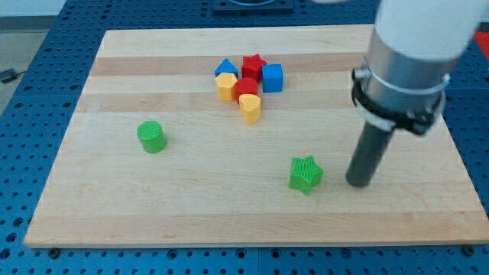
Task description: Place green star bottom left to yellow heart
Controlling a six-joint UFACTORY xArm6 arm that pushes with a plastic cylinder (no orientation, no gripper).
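Note:
The green star (306, 174) lies on the wooden board (191, 206) at the view's lower right of centre. The yellow heart (250, 108) stands at the lower edge of a tight cluster near the view's top centre, well above and left of the star. My tip (358, 183) rests on the board just right of the green star, with a small gap between them. The dark rod rises from it to the grey arm body at the view's upper right.
The cluster also holds a yellow block (225, 86), a red block (246, 86), a red star (253, 64), a blue cube (272, 77) and a blue triangular block (225, 68). A green cylinder (151, 137) stands alone at the view's left.

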